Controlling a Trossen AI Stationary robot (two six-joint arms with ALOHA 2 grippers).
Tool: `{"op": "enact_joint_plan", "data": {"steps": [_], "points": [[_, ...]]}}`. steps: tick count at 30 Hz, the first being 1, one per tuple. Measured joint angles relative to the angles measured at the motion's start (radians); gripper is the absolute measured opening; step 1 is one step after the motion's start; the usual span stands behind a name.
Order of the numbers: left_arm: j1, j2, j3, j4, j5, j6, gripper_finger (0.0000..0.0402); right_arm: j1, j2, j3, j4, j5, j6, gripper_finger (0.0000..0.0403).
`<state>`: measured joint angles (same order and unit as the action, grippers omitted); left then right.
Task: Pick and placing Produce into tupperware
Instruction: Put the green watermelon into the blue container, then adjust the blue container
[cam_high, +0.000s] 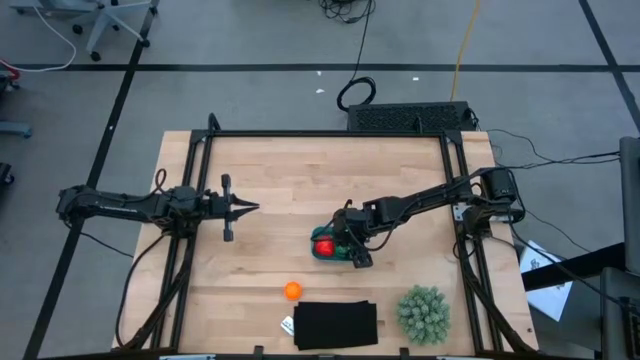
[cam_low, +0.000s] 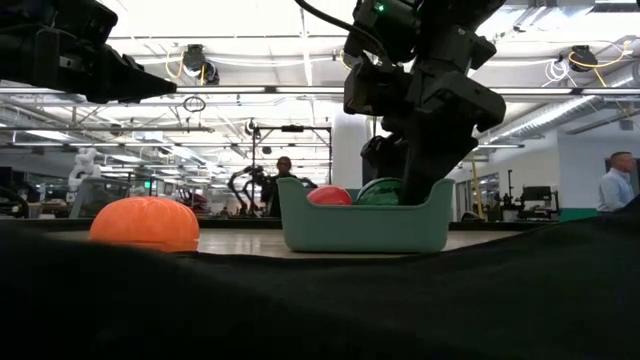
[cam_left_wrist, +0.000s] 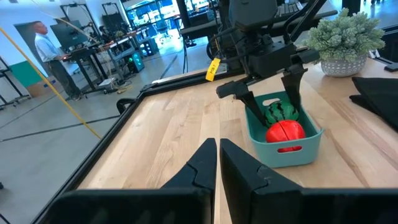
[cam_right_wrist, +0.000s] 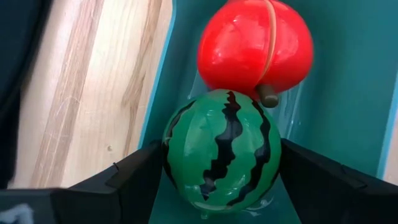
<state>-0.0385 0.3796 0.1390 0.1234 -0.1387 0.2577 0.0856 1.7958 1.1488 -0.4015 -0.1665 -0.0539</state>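
The teal tupperware (cam_high: 322, 256) stands mid-table. Inside it lie the red produce (cam_right_wrist: 255, 46) and, touching it, the dark green striped one (cam_right_wrist: 221, 149). My right gripper (cam_right_wrist: 221, 171) reaches down into the tupperware with a finger on each side of the green one. The orange produce (cam_high: 292, 290) rests on the table nearer the front edge, apart from both grippers. My left gripper (cam_left_wrist: 217, 149) hangs shut and holds nothing above the table's left part, pointing roughly level toward the tupperware (cam_left_wrist: 311, 134). My right gripper is open around the green produce, its two fingers (cam_right_wrist: 130, 180), at two opposite sides (cam_right_wrist: 171, 155) of the ball. The fingers slant down from above into the tupperware. The ball sits low inside, against the red produce; whether it rests on the floor I cannot tell.
A black flat rectangle (cam_high: 335, 325) lies at the front edge, with a pale-green spiky plant ball (cam_high: 422, 312) to its right. A black frame (cam_high: 330, 133) borders the wooden table. People stand in the room behind.
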Motion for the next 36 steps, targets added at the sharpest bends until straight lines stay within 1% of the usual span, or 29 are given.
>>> {"op": "enact_joint_plan", "data": {"steps": [6,9,19,27,32,36], "points": [[0.0,0.0,0.0,0.0,0.0,0.0,0.0026,0.0,0.0,-0.001,-0.003,0.001,0.007,0.0326],[0.0,0.0,0.0,0.0,0.0,0.0,0.0026,0.0,0.001,-0.002,-0.005,0.002,0.015,0.0338],[0.0,0.0,0.0,0.0,0.0,0.0,0.0026,0.001,0.001,0.024,-0.008,0.006,0.012,0.034],[0.0,0.0,0.0,0.0,0.0,0.0,0.0026,0.001,0.001,0.073,-0.067,0.013,0.0,0.034],[0.0,0.0,0.0,0.0,0.0,0.0,0.0026,0.002,0.001,0.108,-0.133,0.09,-0.018,0.0339],[0.0,0.0,0.0,-0.001,0.0,0.0,0.0026,0.001,-0.005,0.131,-0.156,0.095,-0.035,0.0329]]}}
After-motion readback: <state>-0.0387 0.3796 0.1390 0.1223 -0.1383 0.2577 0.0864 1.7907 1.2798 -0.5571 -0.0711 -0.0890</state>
